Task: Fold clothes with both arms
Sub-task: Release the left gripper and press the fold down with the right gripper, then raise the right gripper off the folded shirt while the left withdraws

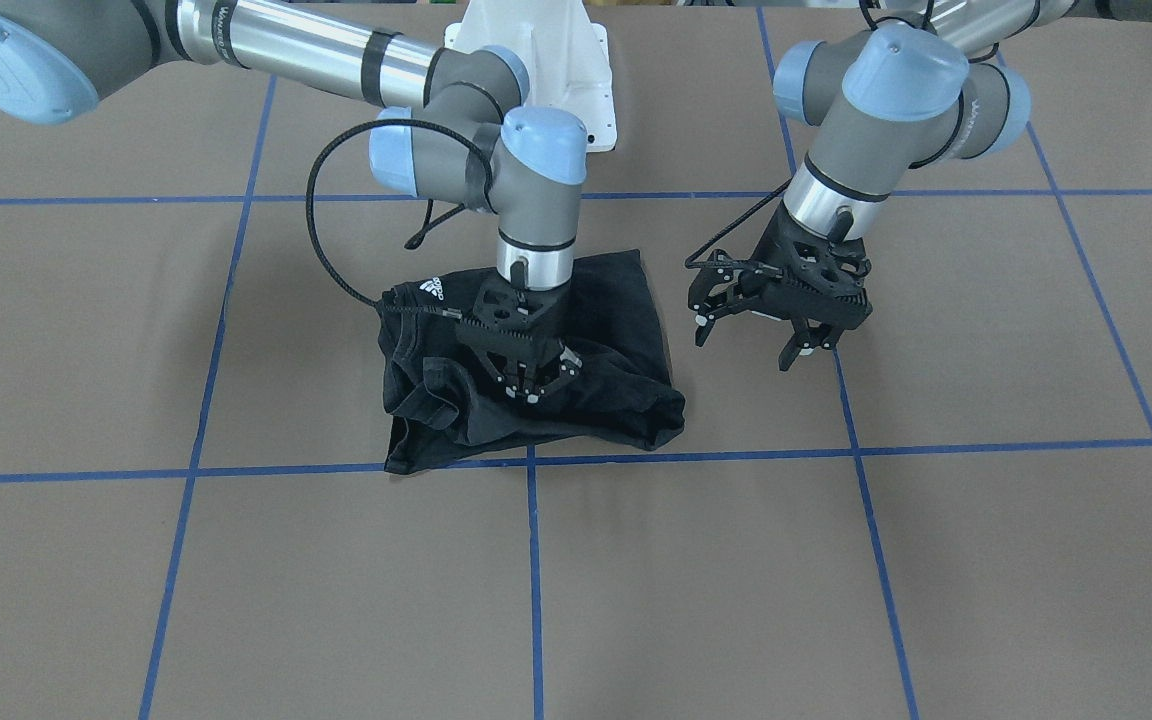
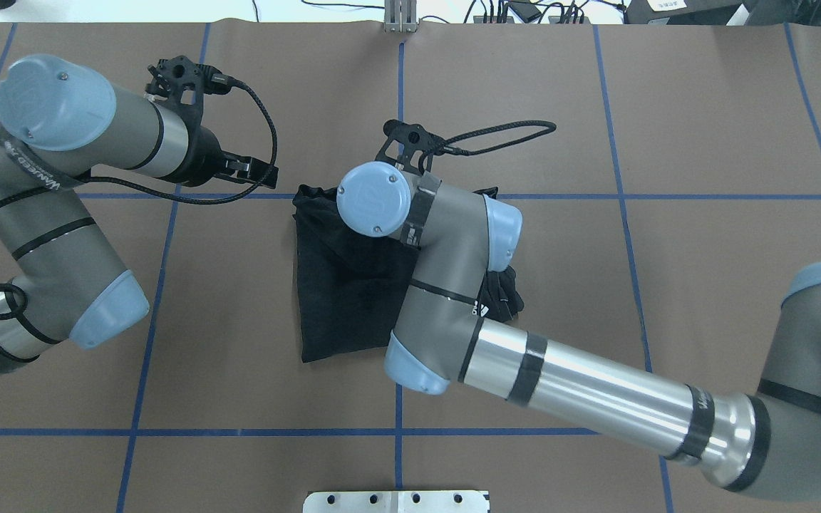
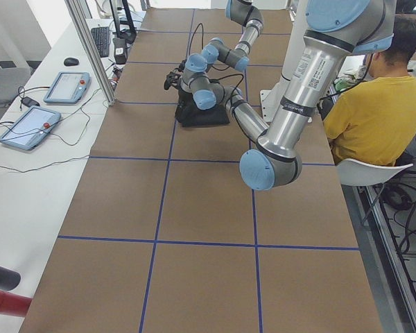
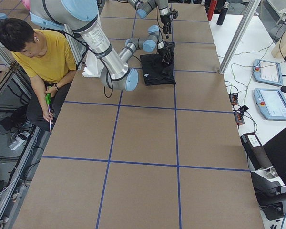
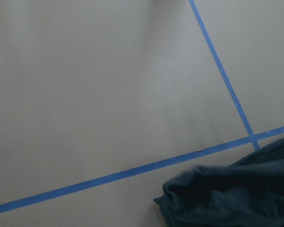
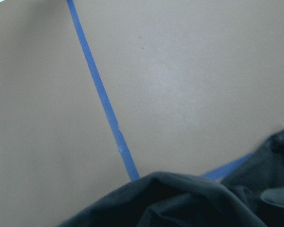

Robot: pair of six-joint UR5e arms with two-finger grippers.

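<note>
The black T-shirt lies in a folded, rumpled bundle on the brown table, with a small white logo showing at its far corner; it also shows from overhead. My right gripper points down onto the top of the bundle, its fingers drawn together on the cloth. From overhead, the right wrist hides that gripper. My left gripper hovers open just beside the shirt with nothing between its fingers, also seen from overhead. Each wrist view catches a dark edge of the shirt and no fingers.
Blue tape lines grid the table. The white pedestal base stands behind the shirt. A person in a yellow shirt sits beside the robot. Tablets and cables lie on a side bench.
</note>
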